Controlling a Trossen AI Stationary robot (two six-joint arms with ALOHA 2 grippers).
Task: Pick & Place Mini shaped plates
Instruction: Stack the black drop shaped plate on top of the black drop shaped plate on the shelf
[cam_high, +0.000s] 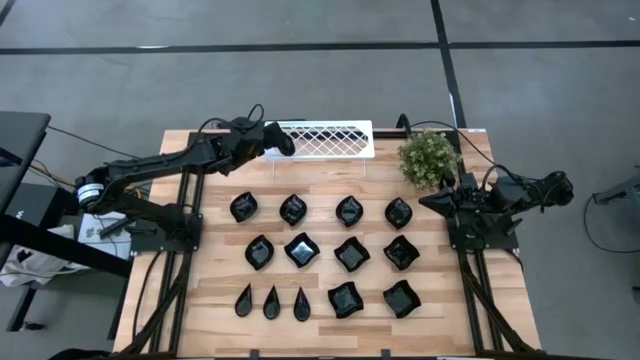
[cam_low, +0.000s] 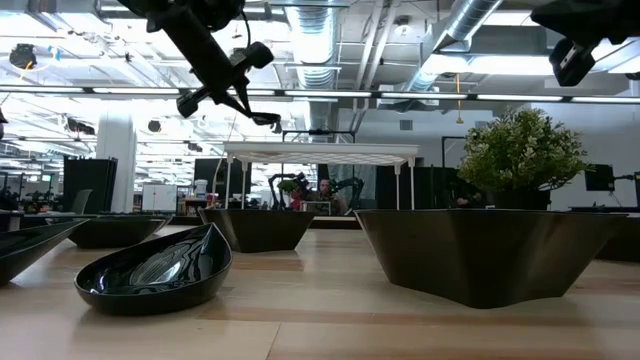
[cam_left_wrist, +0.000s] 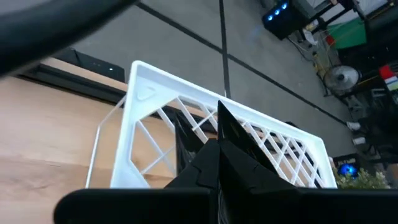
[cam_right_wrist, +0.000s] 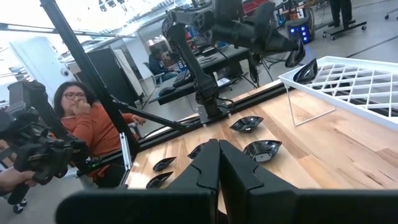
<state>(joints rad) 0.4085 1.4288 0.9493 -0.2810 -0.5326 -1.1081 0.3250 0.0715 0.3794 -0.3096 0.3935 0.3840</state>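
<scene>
Left gripper (cam_high: 285, 143): raised over the left end of the rack (cam_high: 330, 139), clenched on a plate (cam_right_wrist: 305, 71) just above the lattice.
Right gripper (cam_high: 432, 201): fingers pressed together, grasping nothing, waiting by the plant (cam_high: 429, 158) at the table's (cam_high: 220, 300) right edge.
Plates (cam_high: 325, 256): thirteen in three rows on the wood; three teardrops (cam_high: 272, 302) bottom left.
Writing: none readable.
Person (cam_right_wrist: 87, 124): seated beyond the table, orange top.
</scene>
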